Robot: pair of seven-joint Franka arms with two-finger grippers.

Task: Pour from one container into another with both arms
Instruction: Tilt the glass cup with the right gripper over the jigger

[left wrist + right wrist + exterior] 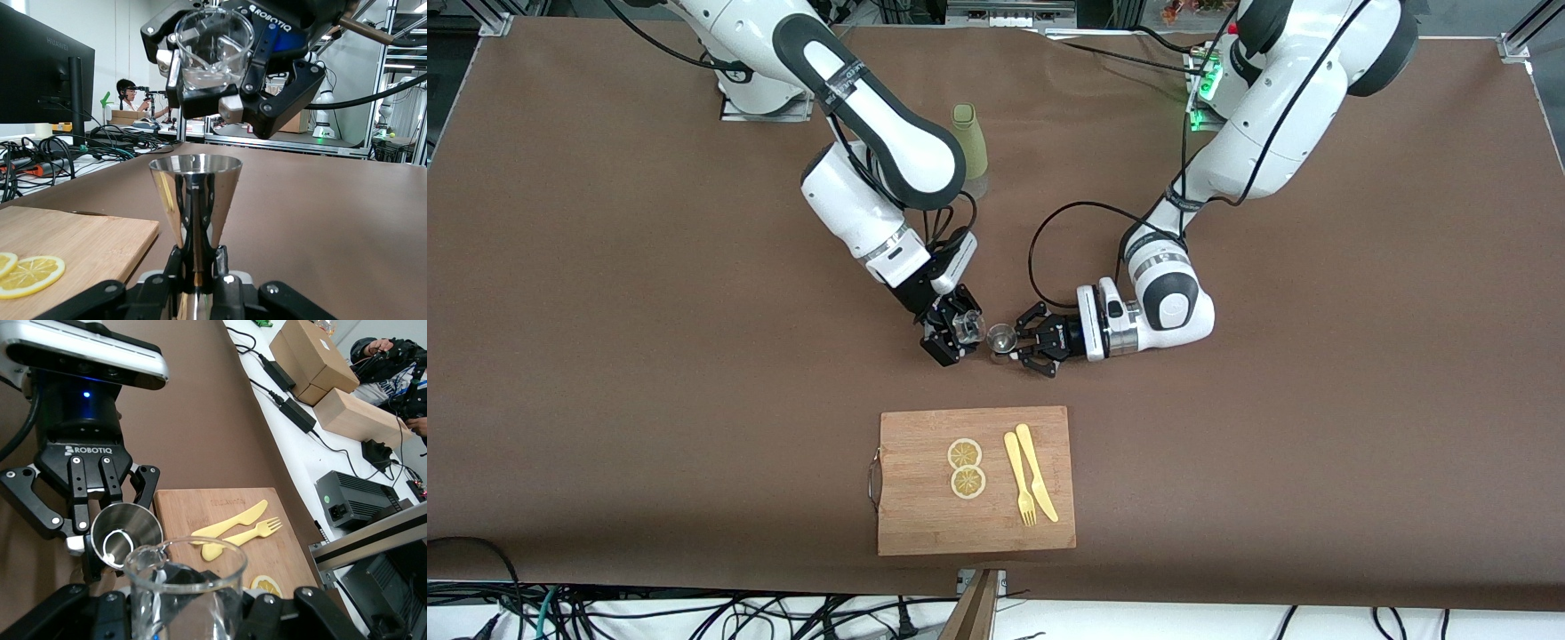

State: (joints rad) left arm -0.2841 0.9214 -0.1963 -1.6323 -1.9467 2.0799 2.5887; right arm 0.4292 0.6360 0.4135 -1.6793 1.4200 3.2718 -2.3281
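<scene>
My left gripper is shut on the narrow waist of a steel jigger, which it holds upright and low at the middle of the table. In the left wrist view the jigger rises straight from the jaws. My right gripper is shut on a clear glass beaker, tilted with its spout at the jigger's rim. The beaker fills the foreground of the right wrist view, with the jigger's open mouth just past it. Whether the beaker or the jigger holds any liquid I cannot tell.
A wooden cutting board lies nearer the front camera than the grippers. On it are two lemon slices, a yellow fork and a yellow knife. An olive green bottle stands near the robots' bases.
</scene>
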